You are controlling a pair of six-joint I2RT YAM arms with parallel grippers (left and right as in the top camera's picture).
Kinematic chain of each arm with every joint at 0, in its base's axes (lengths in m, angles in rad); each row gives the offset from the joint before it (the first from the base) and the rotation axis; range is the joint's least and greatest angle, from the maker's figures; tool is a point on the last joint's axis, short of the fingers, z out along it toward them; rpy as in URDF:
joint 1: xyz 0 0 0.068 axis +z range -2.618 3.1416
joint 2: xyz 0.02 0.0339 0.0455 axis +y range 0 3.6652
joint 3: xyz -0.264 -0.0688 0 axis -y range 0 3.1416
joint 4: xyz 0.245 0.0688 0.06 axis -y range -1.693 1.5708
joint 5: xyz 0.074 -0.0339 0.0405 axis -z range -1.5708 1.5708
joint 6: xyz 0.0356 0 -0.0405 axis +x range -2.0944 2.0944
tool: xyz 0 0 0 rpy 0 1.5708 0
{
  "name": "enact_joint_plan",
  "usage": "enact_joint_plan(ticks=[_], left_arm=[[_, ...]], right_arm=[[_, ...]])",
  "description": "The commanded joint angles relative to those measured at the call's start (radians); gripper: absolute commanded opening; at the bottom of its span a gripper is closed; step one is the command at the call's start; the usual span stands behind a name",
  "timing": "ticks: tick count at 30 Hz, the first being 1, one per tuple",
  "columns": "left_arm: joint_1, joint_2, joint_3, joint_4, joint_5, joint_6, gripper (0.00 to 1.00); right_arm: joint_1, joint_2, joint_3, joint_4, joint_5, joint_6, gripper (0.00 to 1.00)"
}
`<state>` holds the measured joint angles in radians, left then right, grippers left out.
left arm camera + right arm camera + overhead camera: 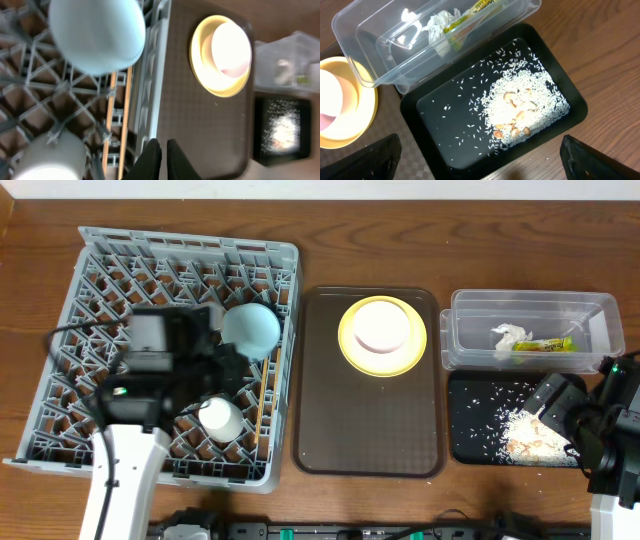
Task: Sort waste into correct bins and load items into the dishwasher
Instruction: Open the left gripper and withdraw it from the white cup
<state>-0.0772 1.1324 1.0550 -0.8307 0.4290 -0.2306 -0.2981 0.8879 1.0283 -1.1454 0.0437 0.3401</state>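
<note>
The grey dish rack [90,290] holds an upturned light blue bowl [251,328], a white cup [222,418] and two chopsticks [262,400]. My left gripper [162,144] is shut and empty above the rack's right edge, near the chopsticks [117,115]. The pale pink bowl [381,326] sits on the yellow plate [355,352] on the brown tray. The clear tub [365,30] holds the napkin [437,25] and the wrapper [470,12]. Rice [525,105] lies in the black tray [440,130]. My right gripper [480,165] is open and empty above the black tray's near edge.
The brown serving tray [370,420] lies between the rack and the bins. The clear tub [530,305] stands behind the black tray [470,430] at the right. My right arm [610,440] stands at the right edge. Wooden table surrounds everything.
</note>
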Motion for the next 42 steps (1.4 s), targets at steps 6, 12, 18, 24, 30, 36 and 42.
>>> enact_joint_plan(ticks=[6, 12, 18, 24, 30, 36, 42], left_arm=[[-0.257, 0.138, 0.0, 0.06, -0.393, -0.034, 0.31], [-0.294, 0.275, 0.0, 0.096, -0.395, -0.034, 0.32], [-0.294, 0.383, 0.0, 0.108, -0.384, -0.034, 0.32], [-0.294, 0.432, 0.0, 0.124, -0.35, -0.033, 0.32], [-0.294, 0.432, 0.0, 0.145, -0.351, -0.033, 0.27], [-0.294, 0.432, 0.0, 0.179, -0.351, -0.034, 0.26], [-0.294, 0.433, 0.0, 0.206, -0.351, -0.034, 0.25]], right_arm=[[-0.003, -0.005, 0.011, -0.001, 0.005, 0.007, 0.99], [-0.003, -0.005, 0.011, -0.001, 0.004, 0.007, 0.99], [-0.003, -0.005, 0.011, -0.001, 0.005, 0.007, 0.99], [-0.003, -0.005, 0.011, -0.001, 0.005, 0.007, 0.99], [-0.003, -0.005, 0.011, -0.001, 0.005, 0.007, 0.99], [-0.003, -0.005, 0.011, -0.001, 0.005, 0.007, 0.99], [-0.003, -0.005, 0.011, -0.001, 0.005, 0.007, 0.99]])
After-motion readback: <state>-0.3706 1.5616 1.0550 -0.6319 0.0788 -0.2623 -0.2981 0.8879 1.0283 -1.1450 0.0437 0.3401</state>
